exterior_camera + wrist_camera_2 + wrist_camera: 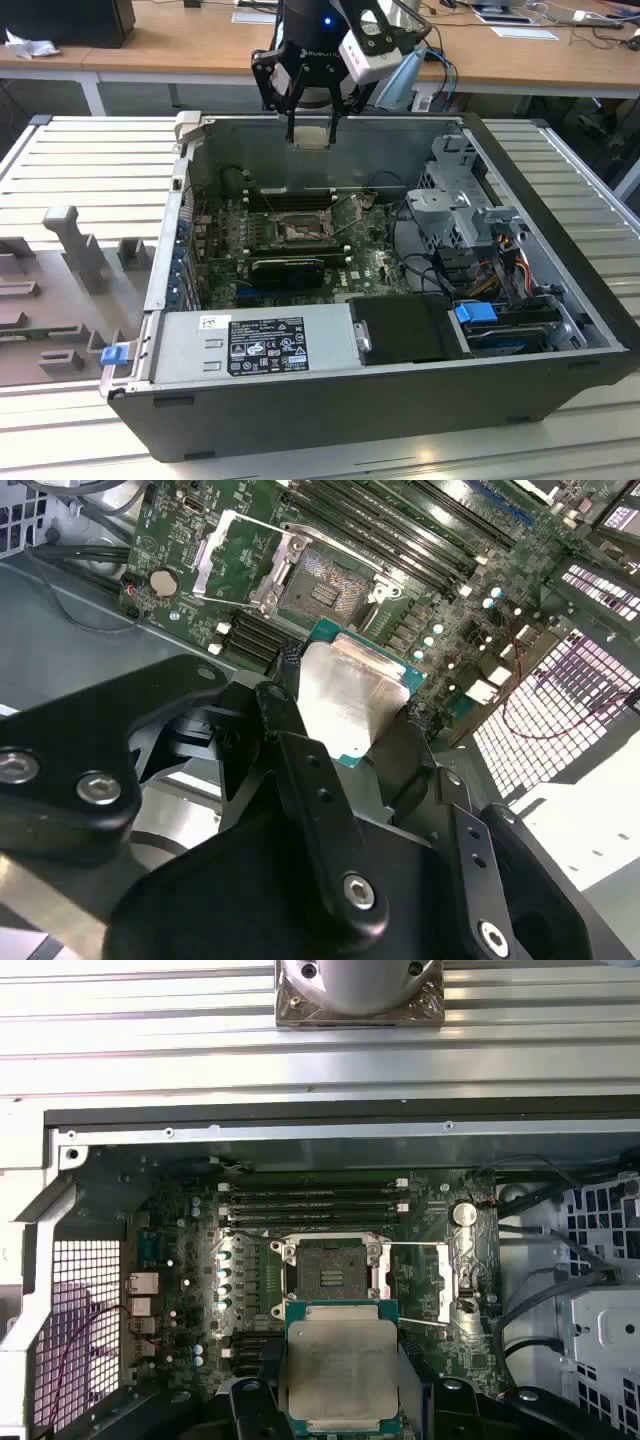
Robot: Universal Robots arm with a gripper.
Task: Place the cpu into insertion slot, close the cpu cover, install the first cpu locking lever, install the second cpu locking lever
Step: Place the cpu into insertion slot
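While it hangs over the board in the open computer case [330, 420], the gripper [311, 130] has its two black fingers [290, 730] pressed against opposite edges of the chip [311, 138], pinching it with the pale metal face showing in both wrist views. The chip is held clear of the board, not touching it. The socket [330, 1272] lies uncovered on the green board, its tan contact field exposed. The cover plate [446, 1285] is swung open and lies just beside the socket. Long black memory slots [312, 1200] run along another side of the socket. In the exterior view, a black card [288, 268] sits near the socket, and a grey labelled box [255, 340] fills the near side of the case.
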